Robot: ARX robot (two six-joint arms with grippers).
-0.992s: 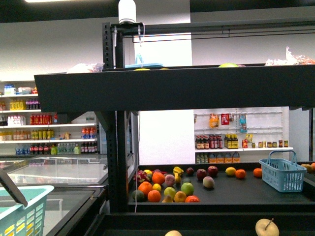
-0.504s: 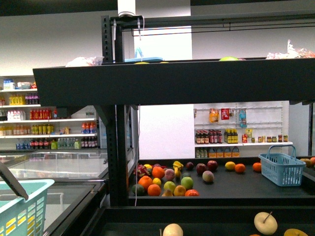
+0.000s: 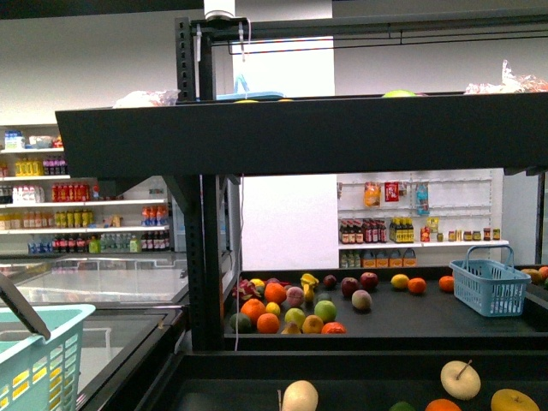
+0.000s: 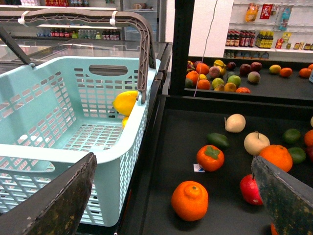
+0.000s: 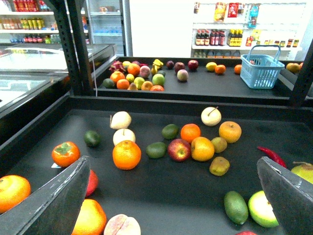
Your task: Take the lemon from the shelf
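Both grippers (image 4: 171, 196) (image 5: 171, 196) spread, empty. Your risk: among the shelf's (image 5: 161, 196) yellow-orange fruit, no lemon is clear; you may grab wrong.

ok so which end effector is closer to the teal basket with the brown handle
left. the teal basket sits just past one finger of the left end effector. the right end effector hovers over the fruit tray, with that basket nowhere in its view

Lemon (image 4: 125, 102) inside basket (image 4: 58, 147) — left of shelf (image 4: 195, 147)
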